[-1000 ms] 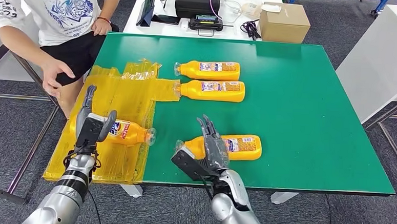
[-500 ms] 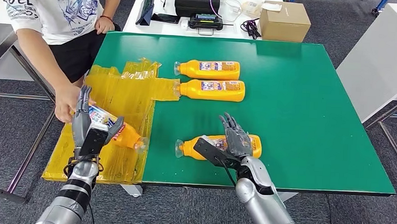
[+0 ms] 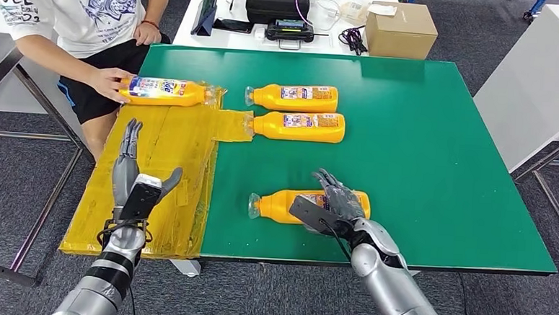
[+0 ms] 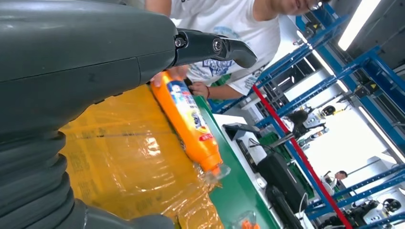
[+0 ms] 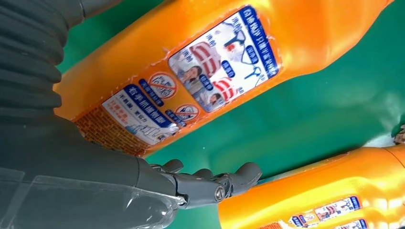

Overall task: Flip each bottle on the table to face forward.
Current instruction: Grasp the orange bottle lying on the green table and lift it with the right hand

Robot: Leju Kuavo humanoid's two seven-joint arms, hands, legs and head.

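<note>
person's hand [image 3: 109,84]: upper left, holding the flipped bottle [image 3: 166,92] on the yellow sheet [image 3: 184,134], front label up, so looks done.
left hand [image 3: 132,181]: lower left, fingers spread upright over the sheet, holding nothing.
back-label bottles [image 3: 294,98]: two at centre top, probably not flipped yet.
near bottle [image 3: 288,205]: lower centre on the green table [image 3: 436,151].
right hand [image 3: 333,204]: draped over that bottle; open, not gripping it.
</note>
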